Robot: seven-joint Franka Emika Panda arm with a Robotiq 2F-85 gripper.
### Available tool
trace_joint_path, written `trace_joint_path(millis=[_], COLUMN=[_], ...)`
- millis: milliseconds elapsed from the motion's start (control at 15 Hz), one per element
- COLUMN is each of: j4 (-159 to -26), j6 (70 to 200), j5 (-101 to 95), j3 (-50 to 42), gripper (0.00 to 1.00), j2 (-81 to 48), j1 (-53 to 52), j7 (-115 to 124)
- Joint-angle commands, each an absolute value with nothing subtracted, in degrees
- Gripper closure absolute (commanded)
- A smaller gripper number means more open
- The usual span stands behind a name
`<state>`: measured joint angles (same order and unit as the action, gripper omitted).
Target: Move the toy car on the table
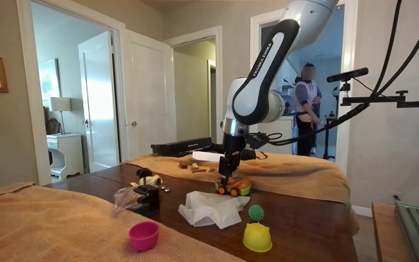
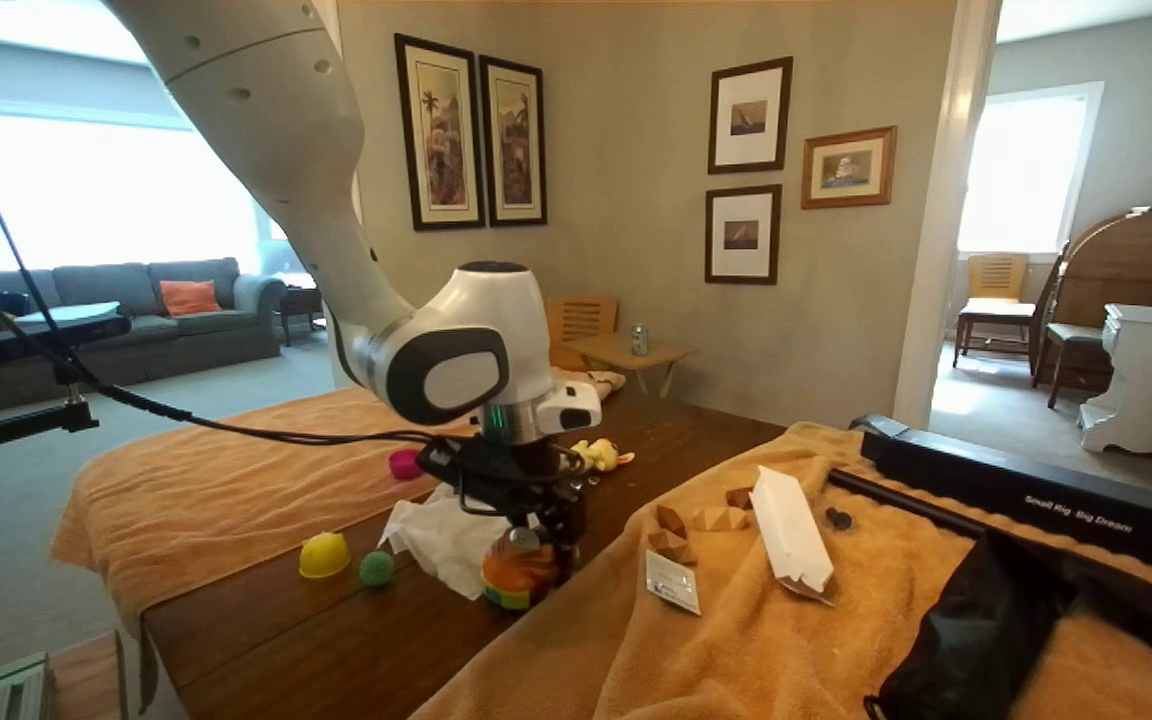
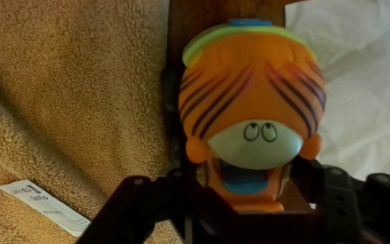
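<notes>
Where the gripper pinches: toy car, both sides
Table: under the toy car
Paper: just beside the toy car

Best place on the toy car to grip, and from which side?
I'd take the toy car from straight above, across its narrower end beyond the pale face, one finger on each flank, where the gripper is closed on it. That section looks slimmer than the domed, striped body, whose curve might let fingers slip. Its wheels face down, leaving the top to approach.
</notes>
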<state>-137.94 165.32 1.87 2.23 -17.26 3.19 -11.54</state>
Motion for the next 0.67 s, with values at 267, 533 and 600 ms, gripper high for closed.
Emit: trace_joint_path(millis=[267,533,600], j4=[-143.42,-144.57,-144.88], j6=[166.36,166.18,166.09], j5=[1.65,1.91,2.09], j3=[3.25,3.58,3.77], gripper=[0.55,0.55,0.55], j2=[-16.86,-16.04,-15.83], j1=[1.53,1.17,1.11], j7=[-8.89,-8.89,-8.85])
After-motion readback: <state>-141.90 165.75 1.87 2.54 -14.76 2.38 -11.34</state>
